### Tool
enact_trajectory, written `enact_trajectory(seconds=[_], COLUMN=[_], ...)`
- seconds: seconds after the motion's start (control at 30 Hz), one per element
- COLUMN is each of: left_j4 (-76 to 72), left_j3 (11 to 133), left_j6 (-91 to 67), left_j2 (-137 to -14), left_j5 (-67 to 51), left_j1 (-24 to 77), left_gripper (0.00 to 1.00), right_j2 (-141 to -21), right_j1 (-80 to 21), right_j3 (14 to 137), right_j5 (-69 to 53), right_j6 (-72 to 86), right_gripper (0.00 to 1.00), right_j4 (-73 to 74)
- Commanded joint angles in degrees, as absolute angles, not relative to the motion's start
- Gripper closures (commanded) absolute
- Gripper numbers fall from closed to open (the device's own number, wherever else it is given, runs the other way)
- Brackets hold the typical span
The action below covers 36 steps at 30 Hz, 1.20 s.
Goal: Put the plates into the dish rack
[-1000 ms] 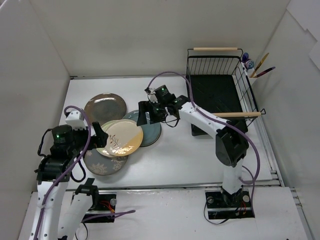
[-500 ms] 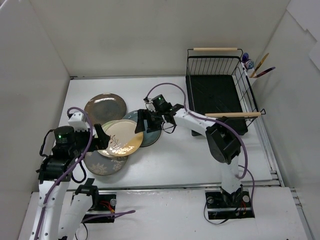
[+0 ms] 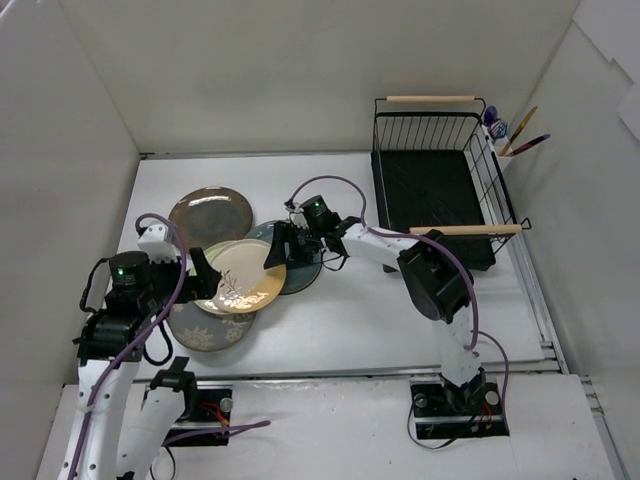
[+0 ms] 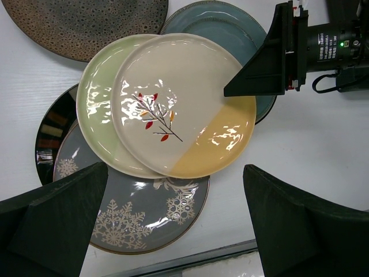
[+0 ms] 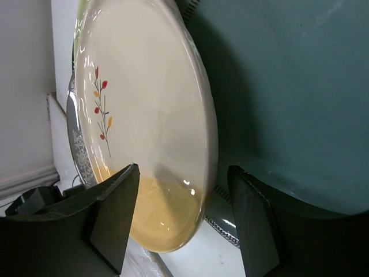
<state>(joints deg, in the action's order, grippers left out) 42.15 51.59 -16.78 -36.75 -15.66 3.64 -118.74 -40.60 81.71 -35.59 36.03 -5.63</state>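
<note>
The plates [image 3: 243, 278] lie overlapped at centre-left of the top view on the desk [image 3: 350, 320], well apart from the rack [image 3: 430, 130] at upper right; the cream plate [image 5: 150, 115] tops the heap, partly over a teal one [image 5: 288, 86]. The right hand [image 5: 184, 216] is spread, a finger on either side of the cream plate's rim, not yet pinching; the left hand [image 4: 173, 231] hangs spread above the heap, holding nothing. Glazed ceramic should be stiff, heavy, slippery and easily chipped; a deep bite on the rim seems the soundest hold.

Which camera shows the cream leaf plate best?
The left wrist view: the cream leaf plate shows almost whole, face on. Top external shows it small; the right wrist view sees it at a steep slant.
</note>
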Motion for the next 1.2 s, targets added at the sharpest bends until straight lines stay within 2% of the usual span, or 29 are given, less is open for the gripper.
enact_trajectory(seconds=[0.0,0.23,0.47,0.67,0.73,0.97,1.07,1.17], left_j4=[38.76,38.23,37.97,37.88,37.53,37.0,36.48,36.47], left_j3=[52.03,51.5,51.33,51.24,51.15,50.98,50.63,50.8], left_j6=[-16.87,-16.7,-16.52,-16.44,-16.44,-16.52,-16.79,-16.79], left_j2=[-37.71,-37.88,-38.14,-38.32,-38.32,-38.93,-39.29,-39.55], left_j5=[-16.7,-16.79,-16.79,-16.79,-16.87,-16.88,-17.22,-17.31], left_j1=[3.25,3.25,3.25,3.25,3.25,3.25,3.25,3.25], left_gripper=[0.01,0.01,0.01,0.01,0.01,0.01,0.01,0.01], right_j2=[-118.83,-119.53,-119.09,-117.86,-116.9,-114.79,-114.87,-114.96], right_j1=[-41.13,-41.22,-41.22,-41.13,-41.13,-40.61,-40.17,-39.29], right_j3=[81.3,80.95,80.95,82.09,82.79,85.25,84.64,83.59], right_j5=[-39.29,-39.55,-39.81,-39.03,-38.5,-37.88,-38.14,-38.76], right_j6=[39.37,39.46,39.11,37.36,36.31,33.84,33.66,33.58], right_gripper=[0.41,0.54,0.84,0.97,1.0,1.0,0.96,1.0], right_j4=[-13.26,-13.8,-13.62,-10.64,-9.5,-4.4,-4.22,-4.13])
